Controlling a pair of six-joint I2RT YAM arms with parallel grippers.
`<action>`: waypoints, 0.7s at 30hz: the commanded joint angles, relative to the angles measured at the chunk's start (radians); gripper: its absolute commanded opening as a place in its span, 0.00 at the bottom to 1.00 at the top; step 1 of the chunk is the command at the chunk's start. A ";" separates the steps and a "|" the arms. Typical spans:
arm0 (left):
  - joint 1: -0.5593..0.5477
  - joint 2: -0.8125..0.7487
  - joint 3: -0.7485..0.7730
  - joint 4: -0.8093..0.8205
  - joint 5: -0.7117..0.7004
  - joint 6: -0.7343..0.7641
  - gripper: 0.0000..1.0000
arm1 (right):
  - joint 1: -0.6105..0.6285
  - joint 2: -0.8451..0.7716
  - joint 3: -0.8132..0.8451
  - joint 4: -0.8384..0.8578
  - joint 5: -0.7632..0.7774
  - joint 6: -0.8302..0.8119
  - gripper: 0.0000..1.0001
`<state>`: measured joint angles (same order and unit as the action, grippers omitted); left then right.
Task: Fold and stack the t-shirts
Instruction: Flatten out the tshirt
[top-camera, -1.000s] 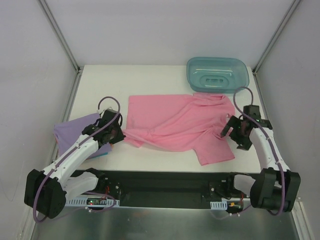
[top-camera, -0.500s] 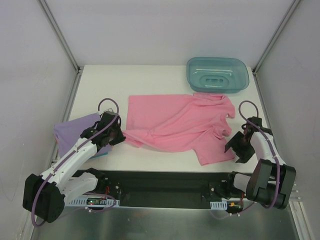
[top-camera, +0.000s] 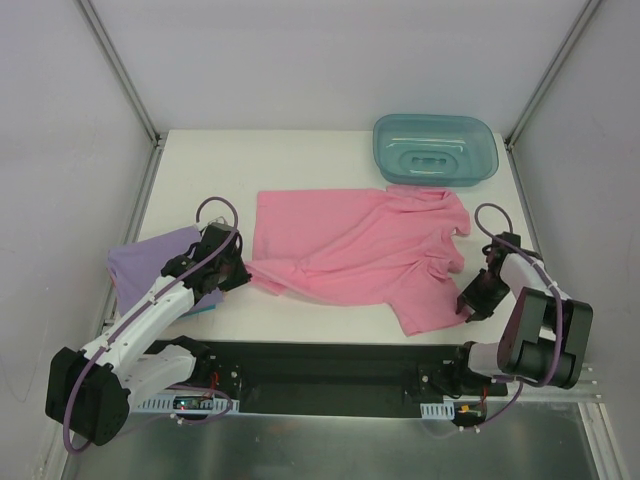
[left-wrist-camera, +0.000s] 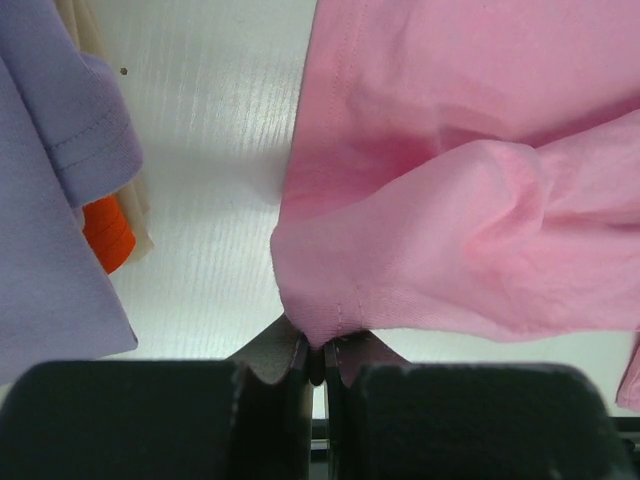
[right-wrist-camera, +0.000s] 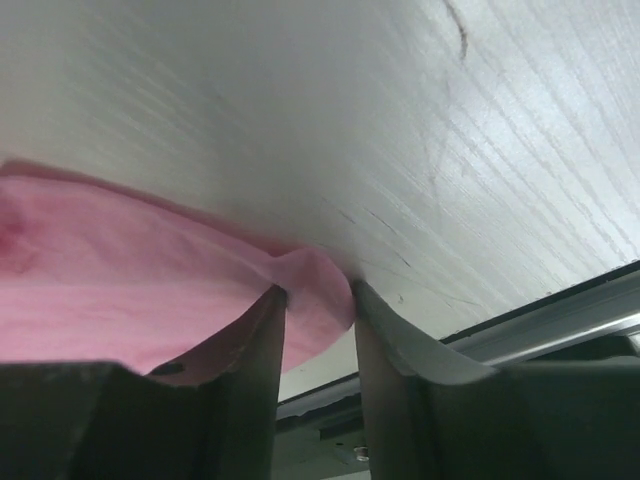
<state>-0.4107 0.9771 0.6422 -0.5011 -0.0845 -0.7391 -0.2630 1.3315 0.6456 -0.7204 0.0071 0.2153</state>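
Observation:
The pink t-shirt (top-camera: 350, 250) lies spread and rumpled on the white table (top-camera: 300, 160). My left gripper (top-camera: 240, 272) is shut on its near left hem; the left wrist view shows the jaws (left-wrist-camera: 315, 350) pinching a bunched pink fold (left-wrist-camera: 450, 200). My right gripper (top-camera: 468, 305) is low at the shirt's near right corner. In the right wrist view its jaws (right-wrist-camera: 318, 300) stand apart, with a pink cloth corner (right-wrist-camera: 100, 260) bulging between them. The lavender t-shirt (top-camera: 150, 262) lies folded at the left edge, also in the left wrist view (left-wrist-camera: 40, 200).
A translucent teal tub (top-camera: 435, 150) stands at the back right, touching the pink collar. Orange cloth (left-wrist-camera: 108, 230) and cream cloth peek from under the lavender tee. The table's near edge and a black rail (top-camera: 330, 365) run just in front of both grippers.
My right gripper has moved toward the near edge and dropped onto the pink tee's near right corner. The left gripper has stayed on the near left hem.

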 joint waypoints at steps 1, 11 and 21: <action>0.010 -0.008 0.011 0.009 0.011 0.024 0.00 | 0.001 0.078 -0.032 0.162 -0.117 0.010 0.29; 0.010 -0.106 0.060 -0.023 -0.029 0.055 0.00 | 0.068 -0.135 0.028 0.262 -0.182 -0.017 0.01; 0.010 -0.293 0.281 -0.097 -0.081 0.095 0.00 | 0.130 -0.514 0.449 0.132 -0.018 -0.050 0.01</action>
<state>-0.4107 0.7677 0.8047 -0.5709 -0.1162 -0.6888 -0.1349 0.9234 0.8677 -0.5610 -0.0986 0.1814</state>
